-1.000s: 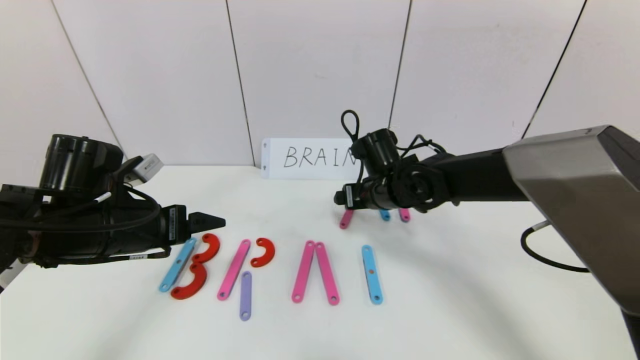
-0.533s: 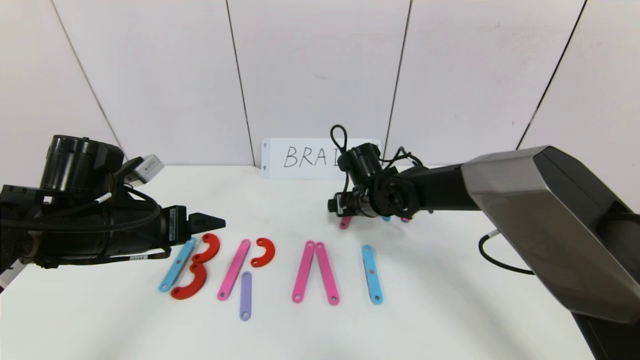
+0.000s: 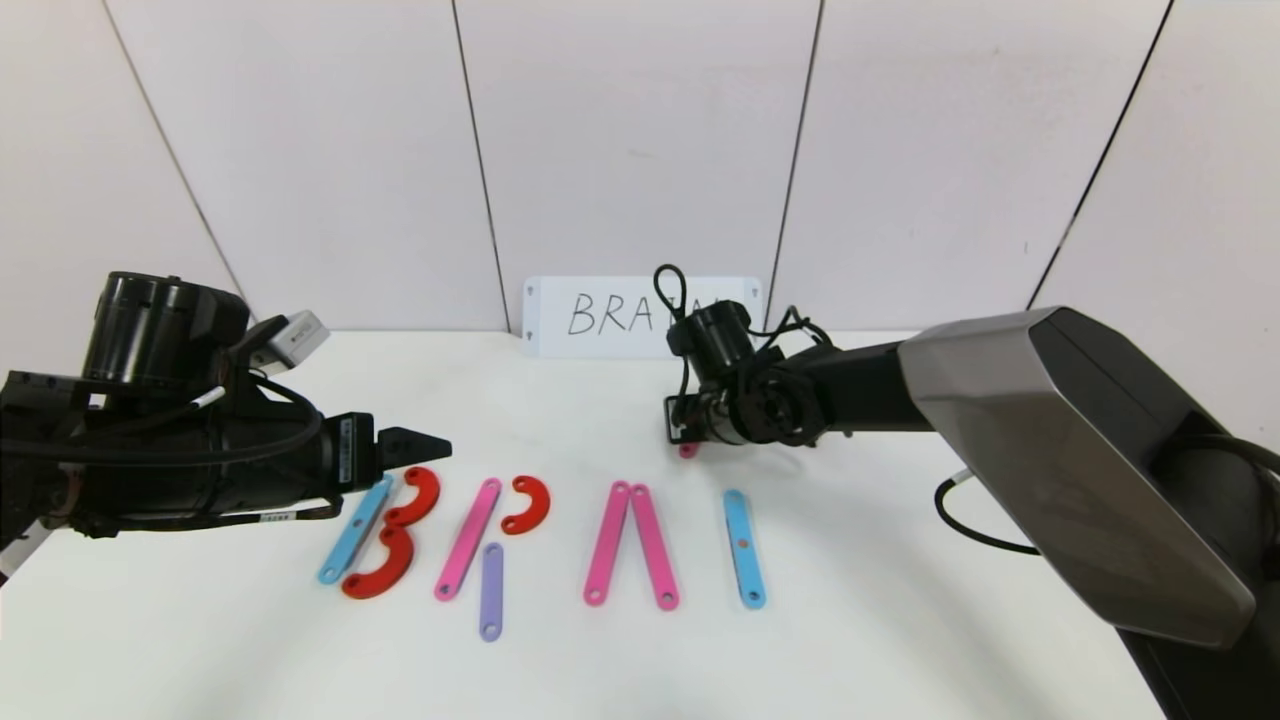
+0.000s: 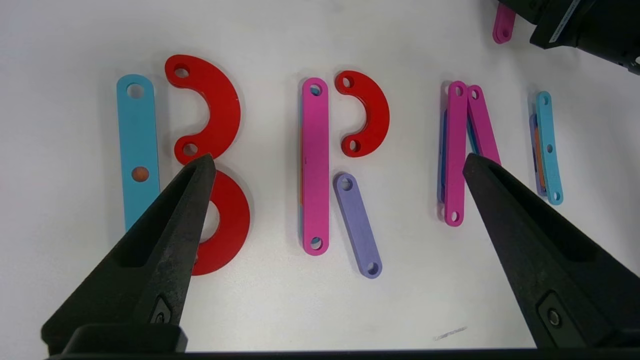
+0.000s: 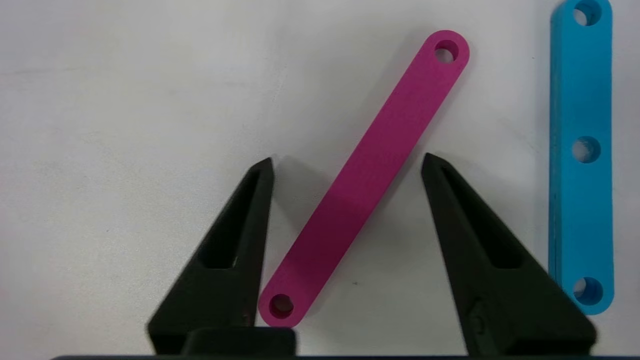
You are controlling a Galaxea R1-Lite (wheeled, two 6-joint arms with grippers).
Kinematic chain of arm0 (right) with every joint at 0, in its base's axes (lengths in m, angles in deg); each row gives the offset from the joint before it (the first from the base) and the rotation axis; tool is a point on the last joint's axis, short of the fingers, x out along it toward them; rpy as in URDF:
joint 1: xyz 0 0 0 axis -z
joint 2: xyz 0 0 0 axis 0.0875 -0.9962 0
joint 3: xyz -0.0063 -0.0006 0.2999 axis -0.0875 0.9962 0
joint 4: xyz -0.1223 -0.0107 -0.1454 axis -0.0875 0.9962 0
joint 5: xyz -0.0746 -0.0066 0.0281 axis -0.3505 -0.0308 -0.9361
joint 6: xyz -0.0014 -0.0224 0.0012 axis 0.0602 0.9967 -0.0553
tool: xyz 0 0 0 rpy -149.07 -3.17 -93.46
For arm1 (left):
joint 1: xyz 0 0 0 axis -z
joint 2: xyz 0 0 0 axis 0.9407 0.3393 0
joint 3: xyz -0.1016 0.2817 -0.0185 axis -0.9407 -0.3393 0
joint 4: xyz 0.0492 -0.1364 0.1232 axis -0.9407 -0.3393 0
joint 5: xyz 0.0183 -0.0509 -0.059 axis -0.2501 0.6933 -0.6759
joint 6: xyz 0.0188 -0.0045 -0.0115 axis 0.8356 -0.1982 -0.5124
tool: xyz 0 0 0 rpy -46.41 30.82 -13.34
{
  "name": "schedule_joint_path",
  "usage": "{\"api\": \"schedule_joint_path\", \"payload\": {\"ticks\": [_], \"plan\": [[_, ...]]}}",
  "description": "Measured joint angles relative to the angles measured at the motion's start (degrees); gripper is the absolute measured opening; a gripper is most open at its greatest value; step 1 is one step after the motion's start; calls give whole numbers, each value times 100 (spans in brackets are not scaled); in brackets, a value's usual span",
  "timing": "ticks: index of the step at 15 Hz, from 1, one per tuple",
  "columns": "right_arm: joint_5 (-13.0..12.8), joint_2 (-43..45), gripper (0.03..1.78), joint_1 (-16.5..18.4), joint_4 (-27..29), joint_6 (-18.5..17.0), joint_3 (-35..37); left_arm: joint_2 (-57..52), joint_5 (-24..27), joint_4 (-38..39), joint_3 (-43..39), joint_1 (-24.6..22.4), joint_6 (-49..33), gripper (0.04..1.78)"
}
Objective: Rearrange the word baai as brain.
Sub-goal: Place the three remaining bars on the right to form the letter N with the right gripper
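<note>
We are seeing the left gripper point(image 4: 330, 165) hovering spread wide above the word point(image 3: 540, 540), flat holed pieces lying mid-table: blue strip with two red arcs, pink strip with arc and purple leg, two pink strips meeting at the top, one blue strip. Behind it, the right gripper point(image 5: 345, 165) is hanging with fingers apart astride a spare pink strip point(image 5: 367, 177) lying slantwise between them, a spare blue strip point(image 5: 582, 155) just beside.

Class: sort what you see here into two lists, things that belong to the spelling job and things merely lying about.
Job:
B
R
A
I
spare pink strip between the open right pincer
spare blue strip beside it

Lying about:
BRAIN card
left pincer, open, hovering over the letters
</note>
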Motion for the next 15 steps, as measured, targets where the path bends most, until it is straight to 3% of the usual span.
{"api": "schedule_joint_path", "payload": {"ticks": [2, 4, 10, 15], "plan": [[4, -6, 53, -2, -1, -5, 0, 0, 0, 0, -12, 0, 6, 173], [-11, -6, 31, 5, 0, -9, 11, 0, 0, 0, -20, 0, 6, 173], [-73, 294, 28, 39, 2, -22, 304, 20, 5, 0, -28, 0, 6, 173], [-171, 1441, 28, 71, -177, -63, 1620, 22, 2, -2, -34, 0, 9, 173]]}}
